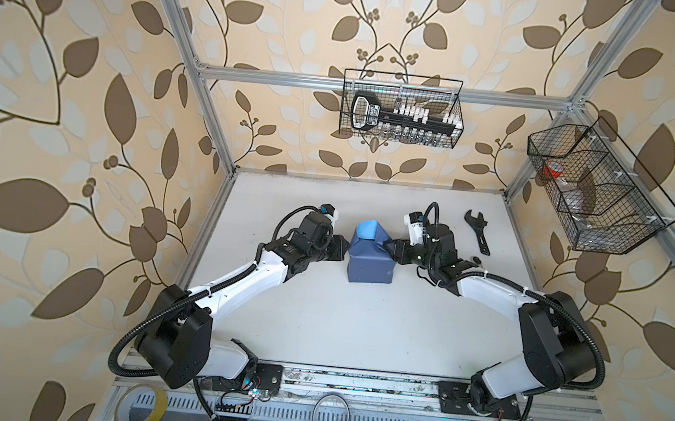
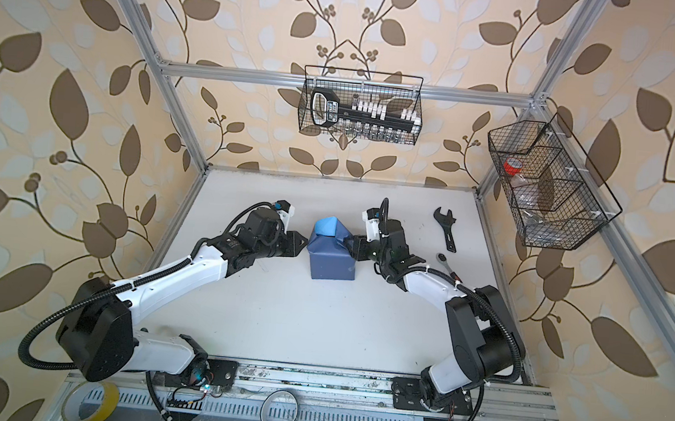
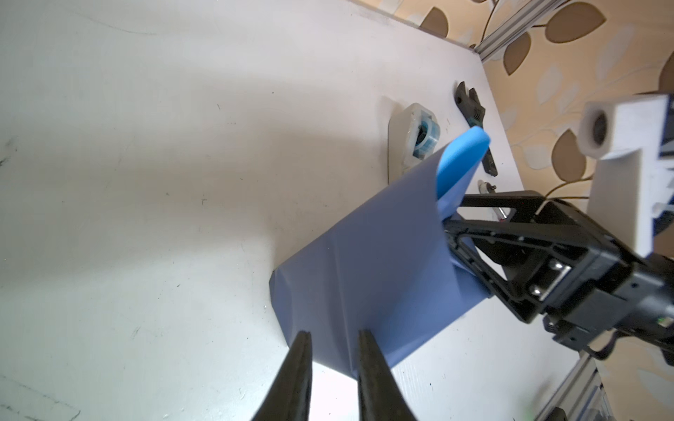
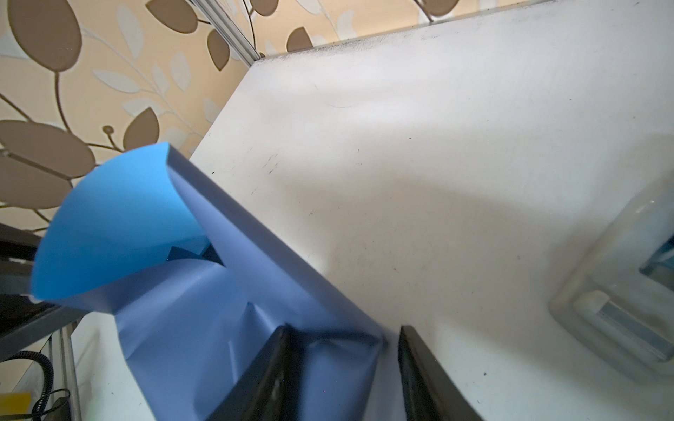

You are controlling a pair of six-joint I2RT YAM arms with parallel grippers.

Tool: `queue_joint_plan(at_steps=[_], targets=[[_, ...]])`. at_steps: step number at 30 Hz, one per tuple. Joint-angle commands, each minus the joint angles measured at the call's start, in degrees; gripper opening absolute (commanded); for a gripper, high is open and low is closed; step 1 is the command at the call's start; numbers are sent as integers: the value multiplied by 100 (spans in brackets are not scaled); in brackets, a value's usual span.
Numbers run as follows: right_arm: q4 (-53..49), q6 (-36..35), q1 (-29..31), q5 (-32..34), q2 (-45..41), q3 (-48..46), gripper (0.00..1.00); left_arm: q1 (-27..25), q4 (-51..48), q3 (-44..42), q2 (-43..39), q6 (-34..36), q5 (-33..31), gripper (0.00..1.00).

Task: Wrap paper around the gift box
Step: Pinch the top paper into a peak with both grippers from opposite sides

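Left gripper beside slate-blue paper

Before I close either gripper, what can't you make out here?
- gift box: hidden in every view; the paper covers it.
- left gripper: left wrist view, tips at the paper; grip unclear.
- right gripper: right wrist view, crumpled paper between its jaws; clamped or not, unclear.
- tape dispenser: absent from both top views, likely under the right arm; blurred, cropped in right wrist view.

Blue paper just ahead of the left gripper, fingers narrowly apart.
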Motion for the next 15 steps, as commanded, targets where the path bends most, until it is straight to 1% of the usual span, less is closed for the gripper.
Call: queue_joint_plan(at_steps=[1, 7, 15], targets=[[-450, -89, 73, 3, 64, -211, 49, 78, 78, 47, -1, 129, -177, 23], [-439, -76, 82, 4, 81, -205, 49, 66, 189, 61, 198, 130, 50, 20], [-424, -71, 82, -1, 90, -197, 49, 10, 415, 91, 216, 85, 299, 20]])
